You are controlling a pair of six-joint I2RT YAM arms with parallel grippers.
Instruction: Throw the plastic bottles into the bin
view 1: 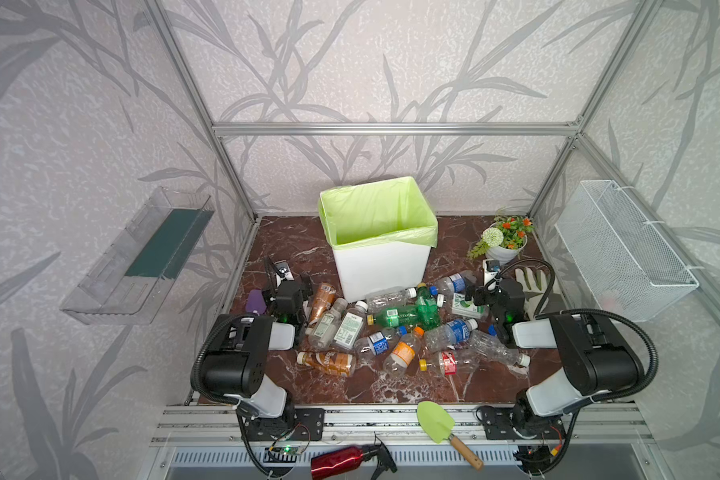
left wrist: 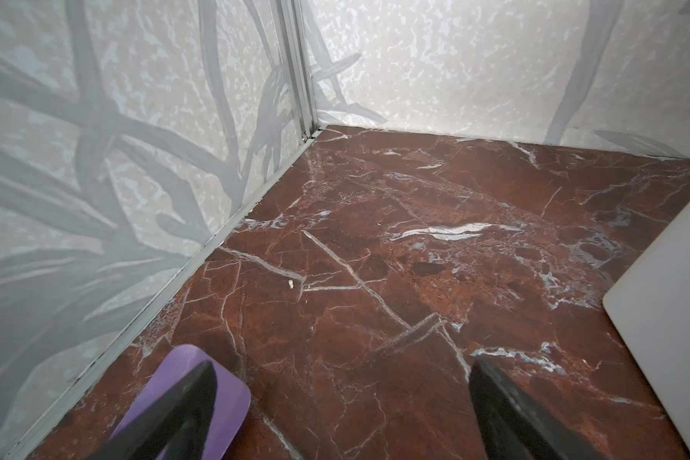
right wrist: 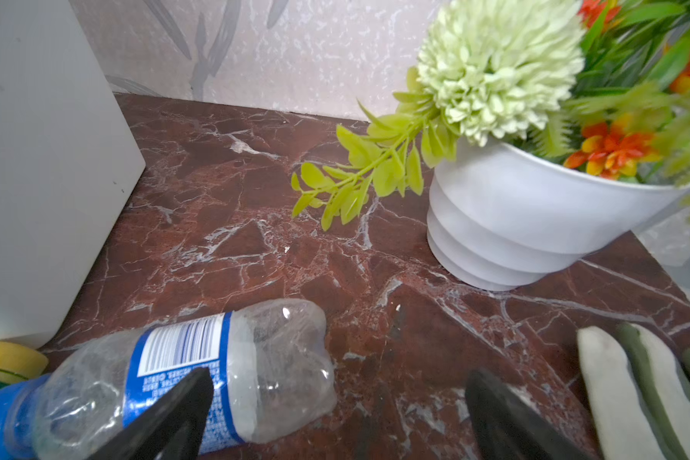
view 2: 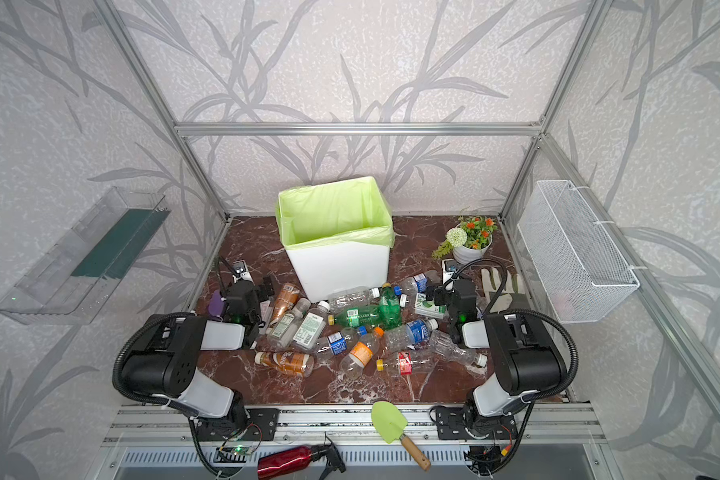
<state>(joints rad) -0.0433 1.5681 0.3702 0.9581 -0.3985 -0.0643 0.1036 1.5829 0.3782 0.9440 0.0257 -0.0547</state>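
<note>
1. The bin point(view 1: 381, 270), white with a light-green bag folded over its rim, stands upright at the centre of both top views, towards the back of the dark red marble table point(view 1: 391, 390)
2. The plastic bottles point(view 1: 404, 316) lie on their sides in a loose heap just below the bin in the frame, spreading from left of centre to right of centre. Several touch or overlap, and one clear bottle lies against the bin's front wall
3. The left gripper point(left wrist: 341, 378) sits at the left edge of the heap in both top views. Its wrist view shows the jaws spread wide and gripping no object, with one finger over a purple flat object point(left wrist: 228, 394)
4. The right gripper point(right wrist: 341, 380) sits at the right edge of the heap, its jaws also wide apart and empty. One finger is in front of a crushed clear bottle point(right wrist: 279, 358) with a blue label and cap, and a white and green glove point(right wrist: 610, 398) lies near the other finger
5. A white pot of artificial flowers point(view 1: 504, 249) stands right of the bin, in the table's upper right corner
6. A green trowel point(view 1: 435, 422) and a red spray bottle point(view 1: 337, 457) lie on the metal rails at the bottom of the frame
</note>
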